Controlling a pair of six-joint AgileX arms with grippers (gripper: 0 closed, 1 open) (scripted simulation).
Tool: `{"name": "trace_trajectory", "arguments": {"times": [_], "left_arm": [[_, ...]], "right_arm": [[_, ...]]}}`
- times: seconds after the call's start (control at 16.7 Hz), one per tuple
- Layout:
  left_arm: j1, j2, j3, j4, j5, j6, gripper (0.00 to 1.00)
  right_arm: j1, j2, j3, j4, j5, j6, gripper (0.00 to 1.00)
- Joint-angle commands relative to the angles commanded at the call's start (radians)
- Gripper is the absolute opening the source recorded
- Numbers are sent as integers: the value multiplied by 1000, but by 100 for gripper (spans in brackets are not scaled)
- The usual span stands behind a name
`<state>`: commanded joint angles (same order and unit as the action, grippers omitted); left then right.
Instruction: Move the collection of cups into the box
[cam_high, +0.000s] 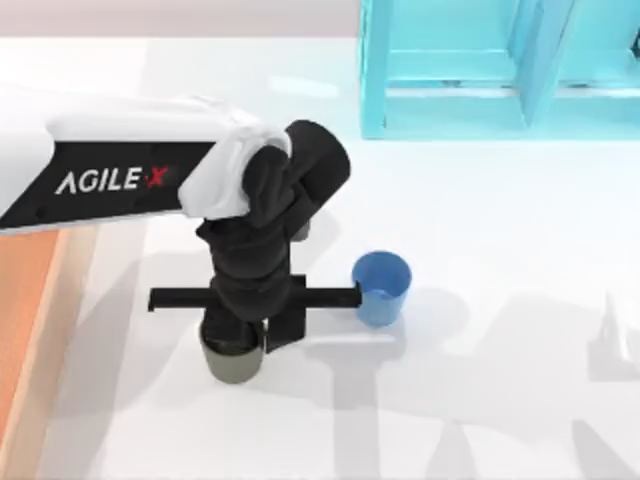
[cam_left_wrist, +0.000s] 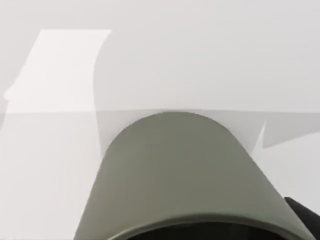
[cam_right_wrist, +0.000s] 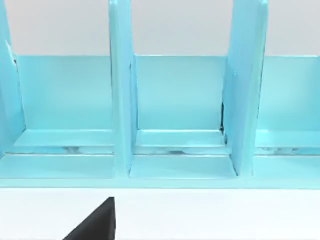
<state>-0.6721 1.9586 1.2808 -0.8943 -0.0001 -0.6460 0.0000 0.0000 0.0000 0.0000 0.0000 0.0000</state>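
A pale white table (cam_high: 480, 420) fills my top view, with a light-blue shelf frame (cam_high: 470, 70) at its far edge and the box (cam_high: 30, 330) showing as an orange-brown strip with a lighter rim along the table's left side. My left arm reaches in from the left, and its left gripper (cam_high: 240, 335) hangs directly over the olive-green cup (cam_high: 232, 358), which stands upright toward the front left of the table, well apart from the box. The blue cup (cam_high: 381, 288) stands upright to its right, close to the tip of the gripper's black crossbar.

In the left wrist view the olive-green cup (cam_left_wrist: 185, 175) sits very near the camera, its side wall and rim looming large, with a dark sliver of finger at the edge. I cannot tell whether the fingers are spread around the cup or already pinching it; the arm hides them from above.

The right arm is parked; its wrist camera looks at the shelf frame (cam_right_wrist: 175, 110).

I judge the step to be grasping the olive cup. To do it well, I'd keep the gripper centred on the rim, close gently on the wall, lift straight up to avoid bumping the blue cup, then carry left over the box's rim.
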Motion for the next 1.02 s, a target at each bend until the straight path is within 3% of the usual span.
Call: {"name": "trace_trajectory", "arguments": {"times": [0.48,1.02], "left_arm": [[14,-16,4,-17,0,15,0],[260,-279,56,-334,-1,256,0]], "right_arm": [[0,0,0,0,0,0,100],[0,0,0,0,0,0,100]]}}
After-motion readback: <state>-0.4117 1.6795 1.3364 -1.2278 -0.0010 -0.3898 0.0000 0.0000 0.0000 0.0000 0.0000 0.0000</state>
